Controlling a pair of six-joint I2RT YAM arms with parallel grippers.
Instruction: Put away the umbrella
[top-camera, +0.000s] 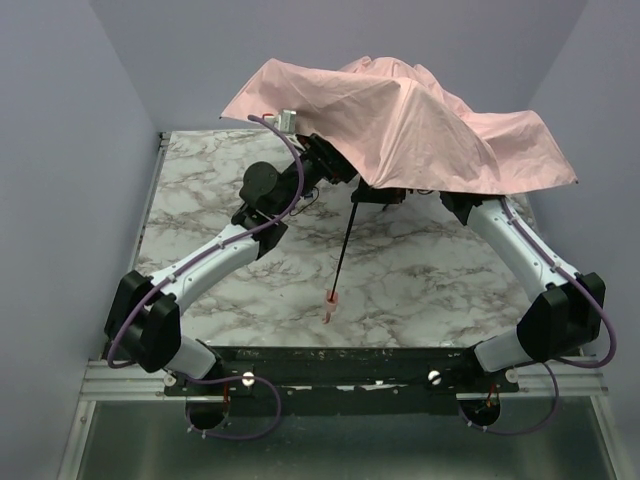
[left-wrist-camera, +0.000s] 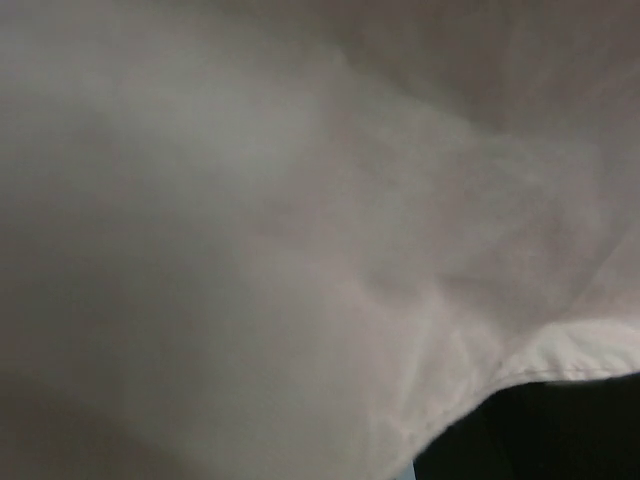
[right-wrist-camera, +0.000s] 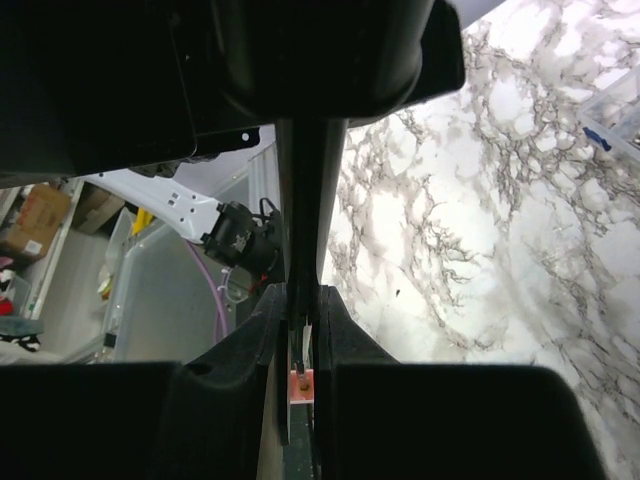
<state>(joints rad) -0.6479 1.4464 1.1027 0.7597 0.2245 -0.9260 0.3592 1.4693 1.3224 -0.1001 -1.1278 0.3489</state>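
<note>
The umbrella stands open, its pale pink canopy (top-camera: 400, 110) spread over the back of the marble table (top-camera: 420, 280). Its thin black shaft (top-camera: 344, 250) slants down to the small pink handle (top-camera: 332, 303) near the front. My right gripper (top-camera: 385, 195) is under the canopy and shut on the shaft high up. In the right wrist view the gripper (right-wrist-camera: 301, 300) clamps the black shaft (right-wrist-camera: 305, 200), with the pink handle far beyond the fingers. My left gripper (top-camera: 335, 165) reaches under the canopy's left edge, fingers hidden. Pink fabric (left-wrist-camera: 300, 220) fills the left wrist view.
Lilac walls close in the table at the back and on both sides. The canopy hides the back right of the table. A clear container edge with a blue mark (right-wrist-camera: 615, 115) shows in the right wrist view. A metal rail (top-camera: 330, 375) runs along the front.
</note>
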